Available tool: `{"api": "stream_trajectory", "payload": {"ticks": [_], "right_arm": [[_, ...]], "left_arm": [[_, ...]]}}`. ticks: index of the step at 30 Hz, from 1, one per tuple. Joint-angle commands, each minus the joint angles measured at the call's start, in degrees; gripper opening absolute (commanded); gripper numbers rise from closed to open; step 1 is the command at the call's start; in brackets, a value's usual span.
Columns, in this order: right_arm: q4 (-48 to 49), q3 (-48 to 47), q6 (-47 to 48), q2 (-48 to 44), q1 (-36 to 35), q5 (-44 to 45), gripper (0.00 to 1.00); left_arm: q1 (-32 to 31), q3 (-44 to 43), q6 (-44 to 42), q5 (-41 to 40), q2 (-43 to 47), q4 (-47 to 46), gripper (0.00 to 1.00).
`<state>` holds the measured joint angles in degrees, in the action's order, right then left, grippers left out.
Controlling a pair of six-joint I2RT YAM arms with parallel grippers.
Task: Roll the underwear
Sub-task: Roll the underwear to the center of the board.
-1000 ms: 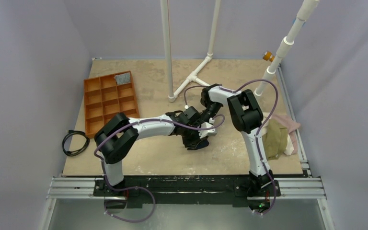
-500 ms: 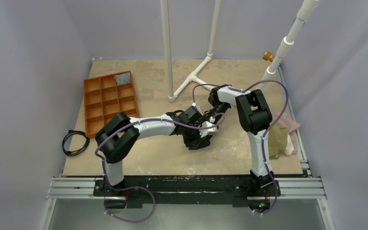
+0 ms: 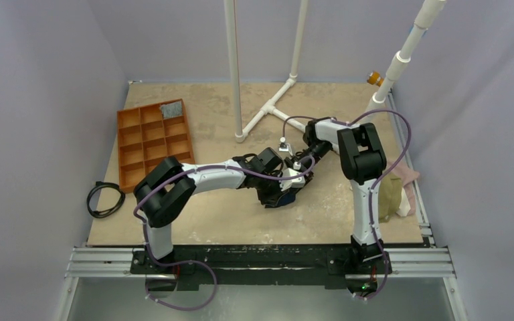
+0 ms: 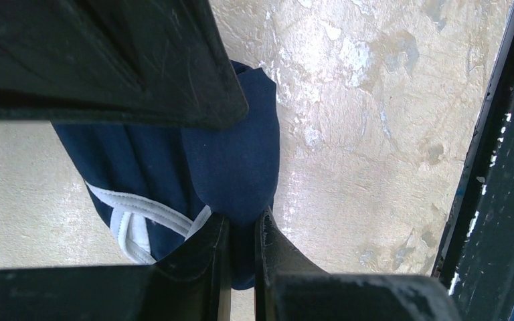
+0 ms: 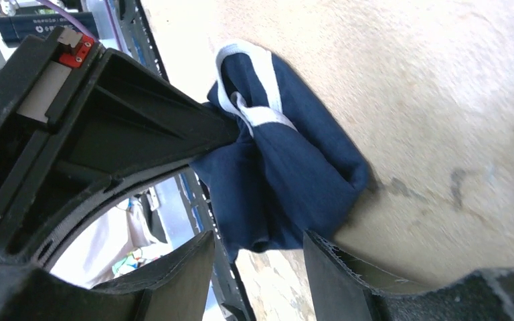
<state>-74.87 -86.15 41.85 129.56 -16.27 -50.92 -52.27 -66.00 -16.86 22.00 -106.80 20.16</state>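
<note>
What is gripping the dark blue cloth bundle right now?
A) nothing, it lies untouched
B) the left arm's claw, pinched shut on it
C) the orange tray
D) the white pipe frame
B: in the left wrist view the left gripper is pinched shut on a fold of the underwear, which lies bunched on the table.

A robotics lab cell: plain grey walls, aluminium rail, PVC pipe frame.
</note>
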Motion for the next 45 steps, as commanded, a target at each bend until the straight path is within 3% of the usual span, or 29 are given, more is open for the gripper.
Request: {"api": "stream_trajectory", "payload": {"ticks": [1,9,27,45], "right_arm": [[9.94,1.97,1.81,-2.04,2.83,10.31,0.54],[7.86,2.84,4.21,-5.68,4.06,11.10,0.55],[23.01,19.85,-3.42,-24.07,4.15,17.96,0.55],[34.61,29.33,-13.32,-37.05,4.50,28.78,0.59]], "left_arm": [[-0.23,2.72,0.05,-2.51,-4.37,5.24,0.00],[0.05,2.45,0.36,-2.64,-4.51,5.36,0.00],[9.45,-5.55,3.78,8.65,-11.28,12.65,0.00],[12.35,-12.15,2.98,14.77,-17.35,18.15,0.00]]}}
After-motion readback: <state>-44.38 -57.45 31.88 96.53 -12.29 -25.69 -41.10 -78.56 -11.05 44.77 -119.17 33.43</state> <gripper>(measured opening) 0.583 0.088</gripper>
